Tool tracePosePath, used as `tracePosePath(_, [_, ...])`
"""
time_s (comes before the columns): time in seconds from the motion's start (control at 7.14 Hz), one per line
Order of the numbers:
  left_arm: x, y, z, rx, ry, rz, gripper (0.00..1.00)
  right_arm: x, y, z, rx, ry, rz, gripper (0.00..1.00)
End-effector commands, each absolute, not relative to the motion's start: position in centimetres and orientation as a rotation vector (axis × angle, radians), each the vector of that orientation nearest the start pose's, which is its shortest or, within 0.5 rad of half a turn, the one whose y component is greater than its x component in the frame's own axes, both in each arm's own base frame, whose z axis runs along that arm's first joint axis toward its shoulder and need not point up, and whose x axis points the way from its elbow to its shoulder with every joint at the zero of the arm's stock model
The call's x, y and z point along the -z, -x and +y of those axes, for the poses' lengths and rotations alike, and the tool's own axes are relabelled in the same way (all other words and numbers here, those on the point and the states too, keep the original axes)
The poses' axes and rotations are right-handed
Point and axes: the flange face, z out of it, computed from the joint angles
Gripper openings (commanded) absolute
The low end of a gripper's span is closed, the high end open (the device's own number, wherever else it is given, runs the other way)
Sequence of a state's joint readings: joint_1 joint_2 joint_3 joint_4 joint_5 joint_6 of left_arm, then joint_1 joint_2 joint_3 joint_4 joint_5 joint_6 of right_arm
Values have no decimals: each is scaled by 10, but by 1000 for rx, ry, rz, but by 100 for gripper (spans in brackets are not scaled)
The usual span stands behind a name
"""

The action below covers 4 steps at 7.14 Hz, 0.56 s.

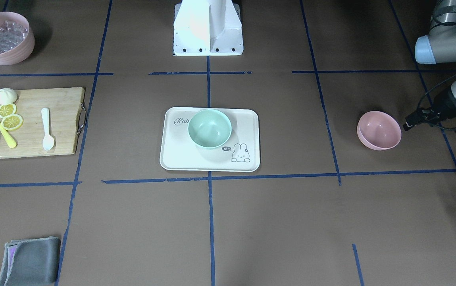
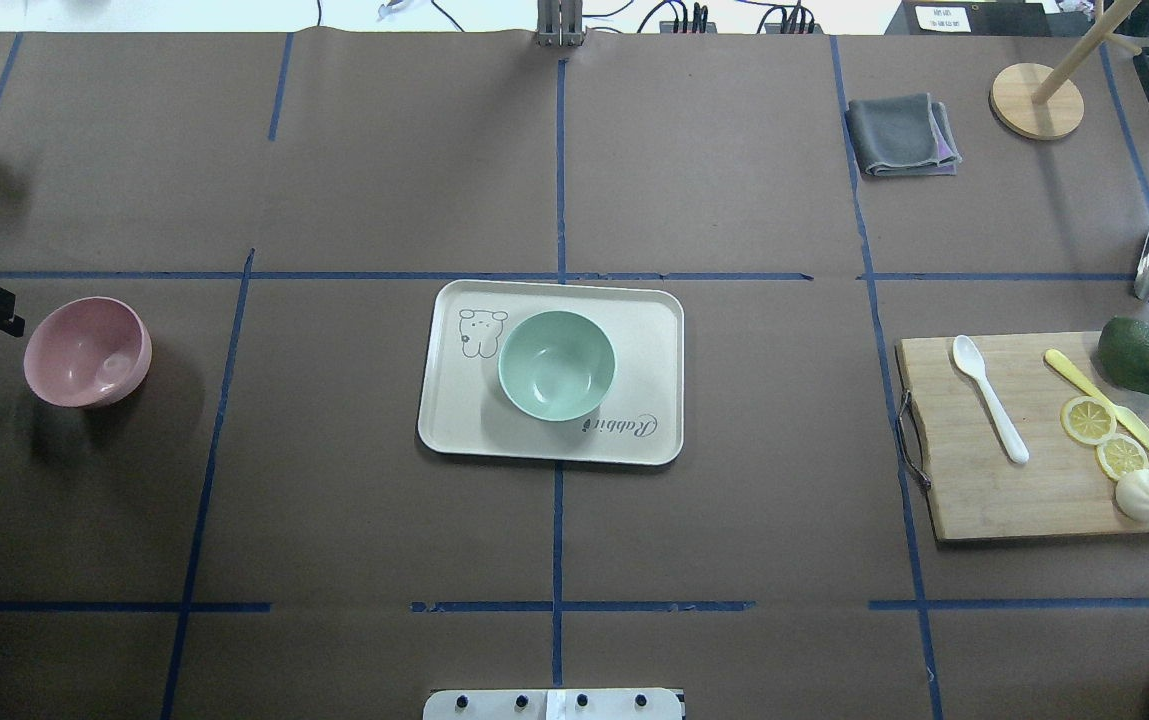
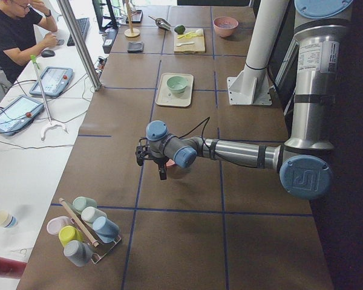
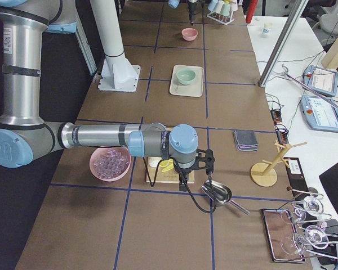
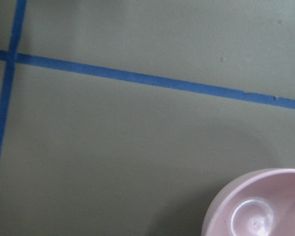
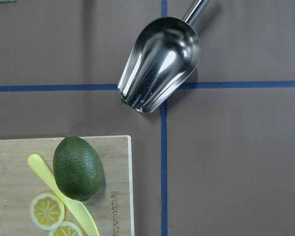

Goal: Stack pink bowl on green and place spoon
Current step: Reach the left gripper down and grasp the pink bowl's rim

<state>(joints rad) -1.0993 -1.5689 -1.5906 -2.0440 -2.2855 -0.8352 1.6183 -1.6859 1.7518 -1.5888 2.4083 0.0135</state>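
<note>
The pink bowl (image 1: 379, 130) stands empty on the table, far to my left; it also shows in the overhead view (image 2: 87, 351) and at the lower right of the left wrist view (image 5: 258, 206). The green bowl (image 2: 556, 364) sits upright on the cream tray (image 2: 454, 420) at the table's middle. The white spoon (image 2: 989, 396) lies on the wooden cutting board (image 2: 1014, 500) at my right. My left gripper (image 1: 410, 121) hovers just beside the pink bowl and looks open and empty. My right gripper (image 4: 194, 169) shows only in the right side view, above the board's far end; it is open and empty.
The board also holds a lime (image 2: 1136, 354), a yellow knife (image 2: 1104, 405), lemon slices (image 2: 1104, 437) and a white bun (image 2: 1146, 494). A metal scoop (image 6: 160, 64) lies beyond the board. A pink bowl of ice (image 1: 2, 37), a grey cloth (image 2: 899, 135) and a wooden stand (image 2: 1036, 98) are around.
</note>
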Motion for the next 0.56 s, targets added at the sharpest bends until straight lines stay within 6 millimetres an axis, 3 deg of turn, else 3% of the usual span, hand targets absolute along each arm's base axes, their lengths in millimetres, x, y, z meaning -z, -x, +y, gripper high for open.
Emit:
tracePosePath(0.0, [-596,-202,-483,171,82,854,97,-621,-80,-442,-36,-59,-835,100])
tracePosePath(0.28, [-597,-215,-478,152,97,852,86,-622,-80,-441,-38,-57,-835,100])
tracePosePath(0.42, [-596,-215,-479,150,99,855,60,-622,-80,-441,-38,-57,-835,100])
